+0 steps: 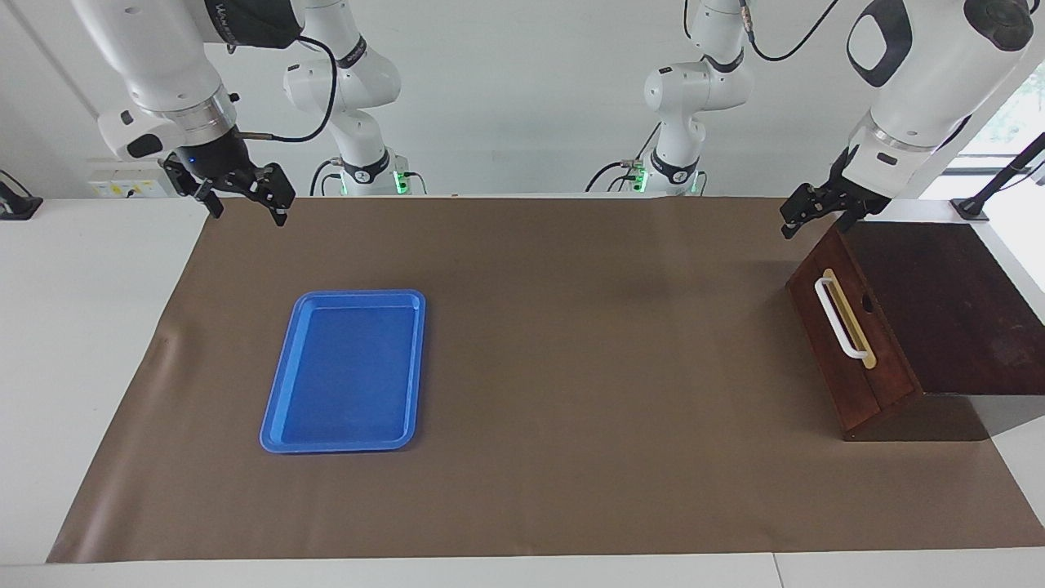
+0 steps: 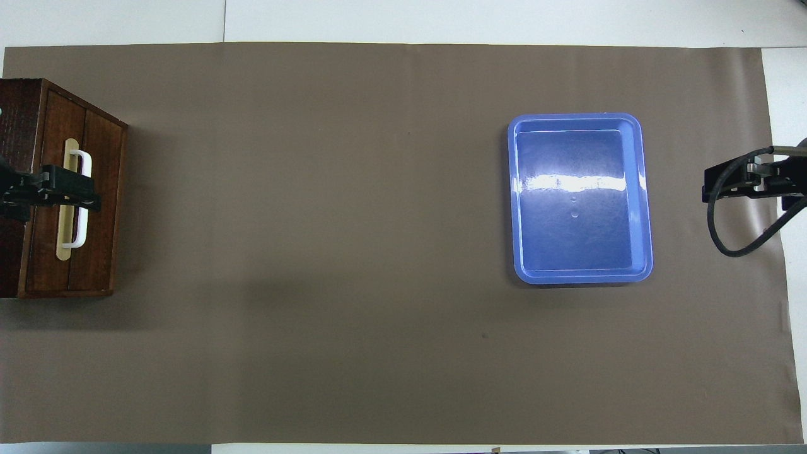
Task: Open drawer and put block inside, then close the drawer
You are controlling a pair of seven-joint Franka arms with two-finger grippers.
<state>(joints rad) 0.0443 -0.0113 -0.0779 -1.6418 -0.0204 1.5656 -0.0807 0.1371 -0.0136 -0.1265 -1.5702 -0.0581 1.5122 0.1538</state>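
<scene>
The dark reddish-brown drawer (image 1: 816, 322) (image 2: 104, 189) sits shut and flush in the front of its box cabinet (image 1: 939, 302) (image 2: 19, 120) at the left arm's end of the table. Its white bar handle (image 1: 838, 320) (image 2: 85, 230) lies on a tan strip. My left gripper (image 1: 804, 216) (image 2: 72, 189) hangs in the air over the drawer front, above the handle and not touching it. My right gripper (image 1: 245, 208) (image 2: 709, 183) is open and empty, raised over the mat's edge at the right arm's end. The yellow block is not in view.
A flat blue tray (image 1: 282, 425) (image 2: 640, 189) lies empty on the brown mat (image 1: 571, 367) (image 2: 315, 252), toward the right arm's end. White table shows around the mat.
</scene>
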